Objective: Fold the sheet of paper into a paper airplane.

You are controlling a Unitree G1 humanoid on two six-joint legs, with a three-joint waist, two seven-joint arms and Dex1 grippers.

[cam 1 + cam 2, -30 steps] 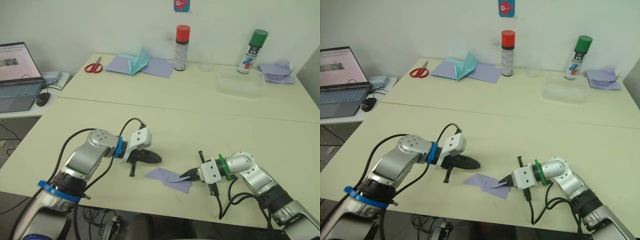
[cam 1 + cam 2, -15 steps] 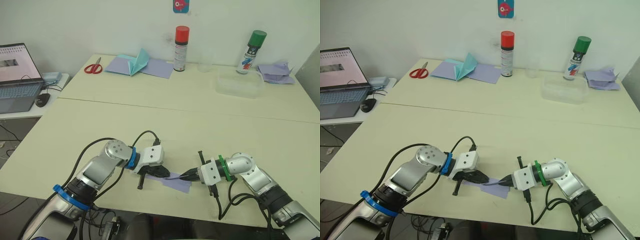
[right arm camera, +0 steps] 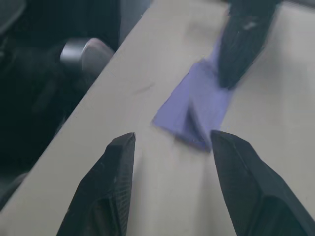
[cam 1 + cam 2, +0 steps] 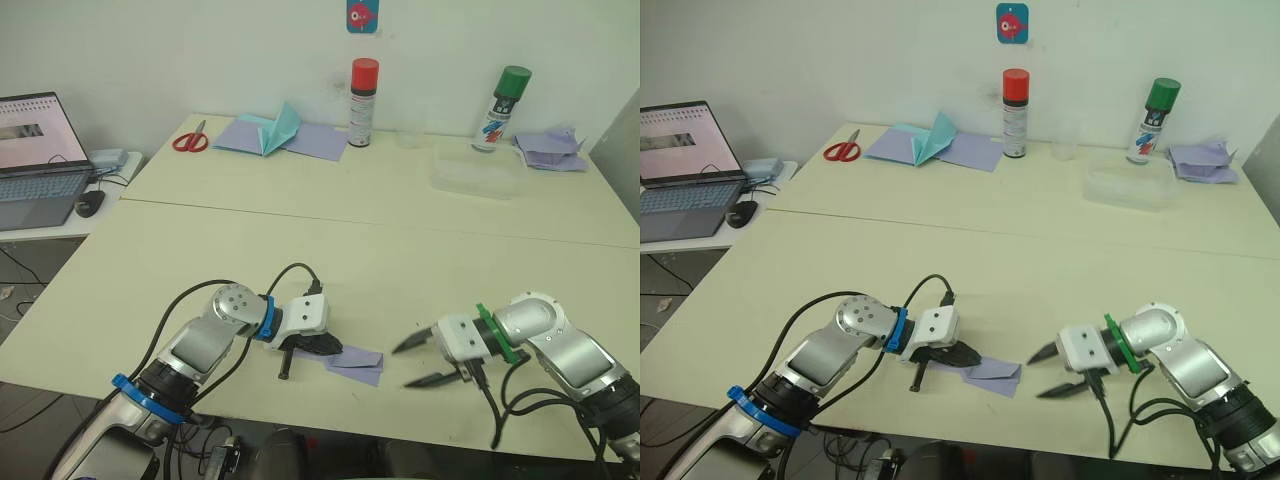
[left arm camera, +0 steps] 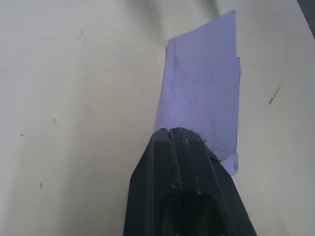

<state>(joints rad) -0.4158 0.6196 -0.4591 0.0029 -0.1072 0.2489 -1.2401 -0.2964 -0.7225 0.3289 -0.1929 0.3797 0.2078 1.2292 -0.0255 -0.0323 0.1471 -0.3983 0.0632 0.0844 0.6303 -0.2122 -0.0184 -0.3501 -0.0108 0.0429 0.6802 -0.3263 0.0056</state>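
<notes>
The thin lavender-blue folded sheet of paper (image 4: 352,361) is pinned near the table edge by the closed left gripper (image 4: 318,347). The right gripper (image 4: 414,363) is spread wide and empty; the sheet could be dragged off by a slip.

near end of sheet of paper (image 5: 202,93) hidden under closed black fingertips of left gripper (image 5: 183,142). right wrist view blurred: paper's creases unclear, dark shapes beyond table edge (image 3: 98,93) unreadable. laptop (image 4: 35,160) cut off by picture's left edge, screen text too small to read. label on green-capped spray can (image 4: 497,115) too small to read.
</notes>
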